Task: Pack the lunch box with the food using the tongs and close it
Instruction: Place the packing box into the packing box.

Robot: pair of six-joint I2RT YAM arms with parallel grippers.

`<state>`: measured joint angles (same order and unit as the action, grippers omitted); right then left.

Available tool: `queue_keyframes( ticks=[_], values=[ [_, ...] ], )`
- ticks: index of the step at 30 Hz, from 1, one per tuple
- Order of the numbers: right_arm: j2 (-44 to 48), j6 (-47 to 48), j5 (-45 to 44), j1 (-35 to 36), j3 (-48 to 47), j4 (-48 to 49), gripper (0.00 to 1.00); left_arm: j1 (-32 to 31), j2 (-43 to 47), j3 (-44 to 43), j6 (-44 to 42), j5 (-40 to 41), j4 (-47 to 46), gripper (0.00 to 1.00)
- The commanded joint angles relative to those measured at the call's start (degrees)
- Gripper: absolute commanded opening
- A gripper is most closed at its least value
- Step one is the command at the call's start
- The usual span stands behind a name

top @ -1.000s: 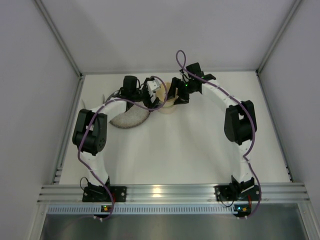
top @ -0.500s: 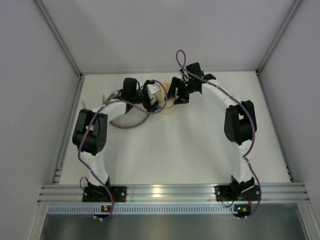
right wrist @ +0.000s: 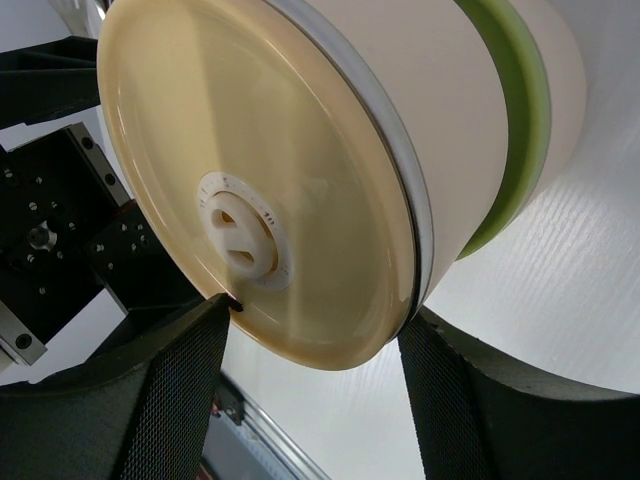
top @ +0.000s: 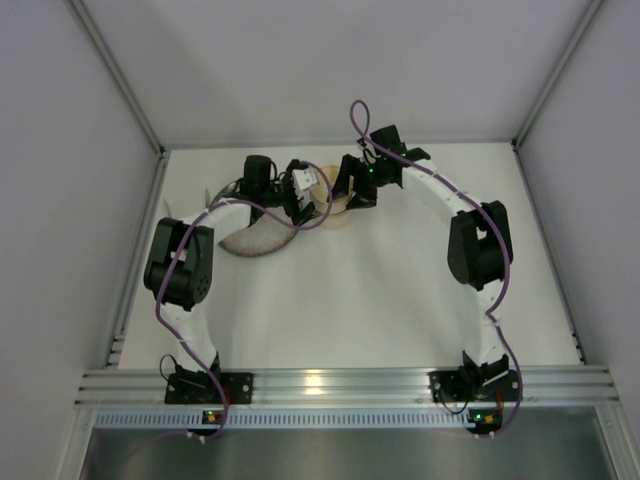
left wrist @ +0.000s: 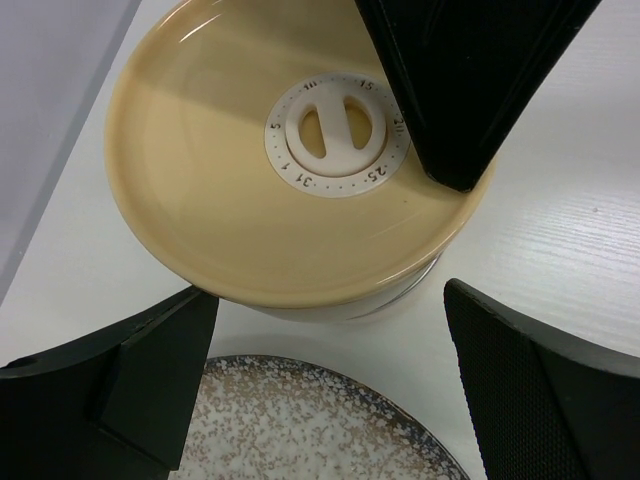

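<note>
Right claw [right wrist: 315, 340]: clasps the tan lid [left wrist: 230, 190] by its rim.
Left claw [left wrist: 325, 340]: released, just beside the tan lid, above plate [left wrist: 300, 440].

White-centred tan lid [left wrist: 220, 200]; green lid [right wrist: 510, 120]; plate [left wrist: 310, 430] speckled, seemingly grey.

A white surface [top: 350, 290] — grey panel walls [top: 70, 150] on three sides of it, an aluminium rail [top: 340, 385] along its near edge.

Green lid [right wrist: 516, 120] largely behind tan-lidded tin [right wrist: 420, 100]
</note>
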<state>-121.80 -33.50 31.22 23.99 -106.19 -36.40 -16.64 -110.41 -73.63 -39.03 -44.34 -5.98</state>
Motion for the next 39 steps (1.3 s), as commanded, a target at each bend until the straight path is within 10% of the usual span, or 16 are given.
queue_keyframes(
  ticks=[1,39],
  values=[
    [2.97,-0.34,1.38,2.38,-3.76,4.76,0.66,-0.5,1.51,0.5,-2.9,-6.37,-2.72,0.99],
    [6.57,4.32,-0.9,1.76,-0.95,-0.6,0.69,-0.06,1.25,0.41,-3.34,-8.13,-0.26,0.99]
  ],
)
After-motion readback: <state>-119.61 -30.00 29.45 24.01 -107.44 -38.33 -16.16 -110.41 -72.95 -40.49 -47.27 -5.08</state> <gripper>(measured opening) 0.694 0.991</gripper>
